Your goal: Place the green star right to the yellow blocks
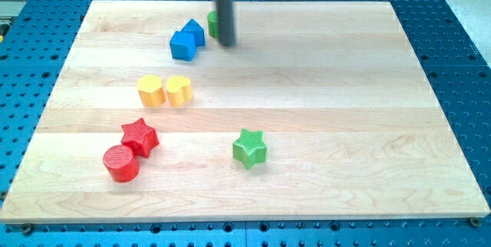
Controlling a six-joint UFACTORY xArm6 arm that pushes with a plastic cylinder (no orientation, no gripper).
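Note:
The green star (249,148) lies low on the board, a little right of its middle. Two yellow blocks sit side by side at the view's left: a yellow hexagon (151,90) and a yellow heart (179,91), touching or nearly so. The star is below and to the right of them. My tip (227,44) rests near the view's top, far above the star and up and right of the yellow blocks. It touches neither.
Two blue blocks (186,41) sit just left of my tip. A green block (213,24) is partly hidden behind the rod. A red star (140,136) and a red cylinder (121,163) lie at the lower left. The wooden board (345,124) sits on a blue perforated table.

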